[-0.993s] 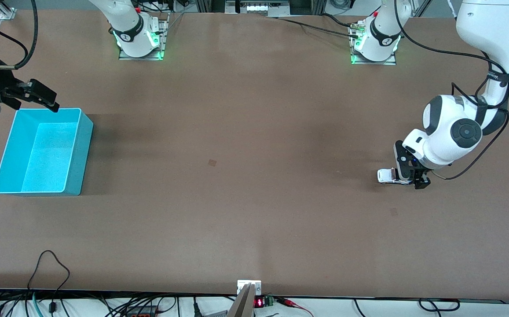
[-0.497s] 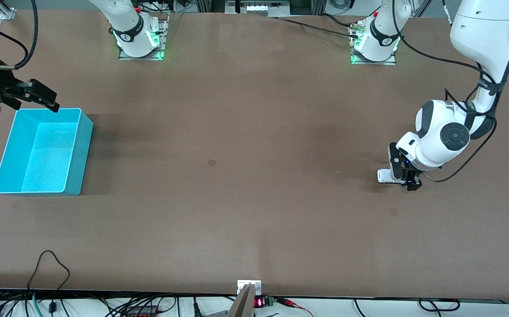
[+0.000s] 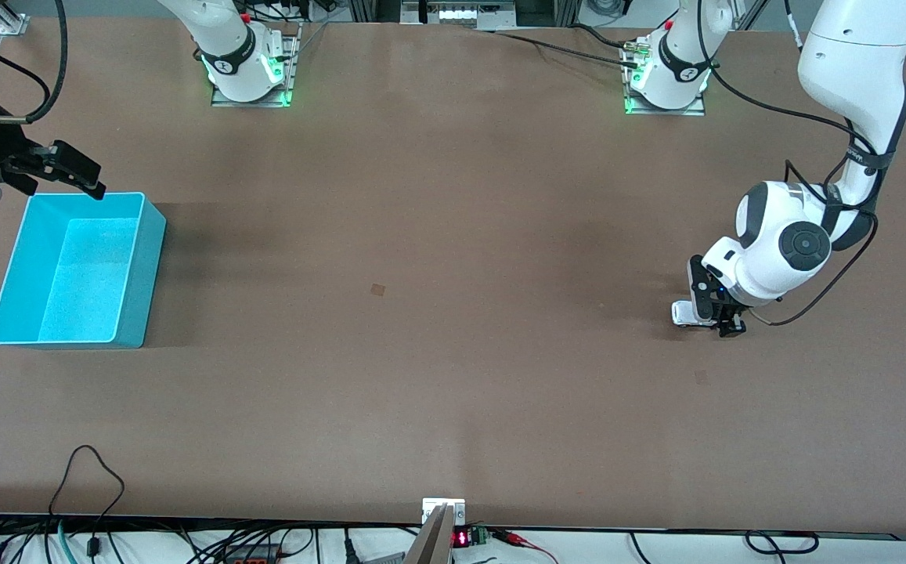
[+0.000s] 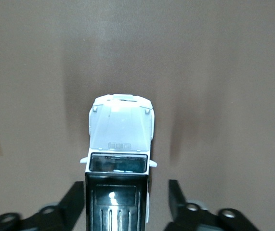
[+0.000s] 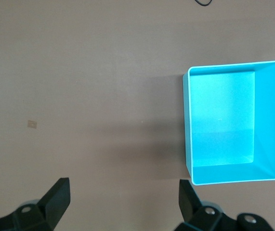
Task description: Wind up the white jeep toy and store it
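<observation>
The white jeep toy (image 3: 683, 312) with its black roof stands on the table toward the left arm's end. My left gripper (image 3: 715, 318) is down at the jeep's rear part, one finger on each side of it. In the left wrist view the jeep (image 4: 120, 130) points away from the left gripper (image 4: 126, 185). One finger (image 4: 77, 192) lies against the black roof's side. The other finger (image 4: 175, 192) stands a small gap away from the body. My right gripper (image 3: 81, 174) hangs open over the cyan bin's (image 3: 143, 266) edge farthest from the front camera, holding nothing.
The cyan bin (image 5: 187, 120) is empty and sits toward the right arm's end of the table; the right gripper (image 5: 123, 187) looks down on bare table beside it. A small tan mark (image 3: 377, 289) lies mid-table. Cables run along the table's near edge.
The left arm has slid its gripper farther along the jeep and lower, and its fingers have narrowed round the rear. The jeep has stayed in place. The right arm has not moved.
</observation>
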### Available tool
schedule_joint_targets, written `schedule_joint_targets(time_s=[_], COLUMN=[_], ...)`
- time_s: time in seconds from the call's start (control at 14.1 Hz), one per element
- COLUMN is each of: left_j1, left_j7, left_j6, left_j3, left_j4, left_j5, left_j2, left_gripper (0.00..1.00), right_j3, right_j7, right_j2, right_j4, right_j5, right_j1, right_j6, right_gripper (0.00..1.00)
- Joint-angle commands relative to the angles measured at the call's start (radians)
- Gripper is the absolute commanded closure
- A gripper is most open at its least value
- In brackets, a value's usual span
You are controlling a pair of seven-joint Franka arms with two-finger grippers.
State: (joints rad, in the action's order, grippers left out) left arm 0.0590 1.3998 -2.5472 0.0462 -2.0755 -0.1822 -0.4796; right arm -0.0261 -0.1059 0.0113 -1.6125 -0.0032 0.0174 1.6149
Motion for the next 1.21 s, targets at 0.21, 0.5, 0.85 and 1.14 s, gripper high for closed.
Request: schedule_joint_targets(time_s=[0.21,0.5,0.85,1.14], left_j1=[0.018,0.019,0.022,0.053], left_j7=[0.018,0.139,0.142,0.145], left_j6=[-0.001,-0.002,-0.002,-0.002], left_j3=[0.003,0.004,0.004,0.003], left_j4=[0.008,0.012,0.012,0.021], left_j5=[-0.019,-0.019,-0.019,-0.019], left_j2=[-0.005,-0.01,-0.017,-0.033], left_gripper=[0.82,0.86,0.86,0.86], right_j3=[-0.005,-0.005,-0.005,-0.005], right_j7=[0.014,0.014,0.012,0.014], right_j2=[0.012,0.013,0.013,0.013], right_j4=[-0.004,-0.004,-0.006,-0.006], right_j5=[-0.006,-0.006,-0.006,-0.006], right_j1=[-0.007,-0.007,-0.007,-0.007], right_j6=[-0.009,-0.009,-0.009,-0.007], right_gripper=[0.0,0.0,0.0,0.0])
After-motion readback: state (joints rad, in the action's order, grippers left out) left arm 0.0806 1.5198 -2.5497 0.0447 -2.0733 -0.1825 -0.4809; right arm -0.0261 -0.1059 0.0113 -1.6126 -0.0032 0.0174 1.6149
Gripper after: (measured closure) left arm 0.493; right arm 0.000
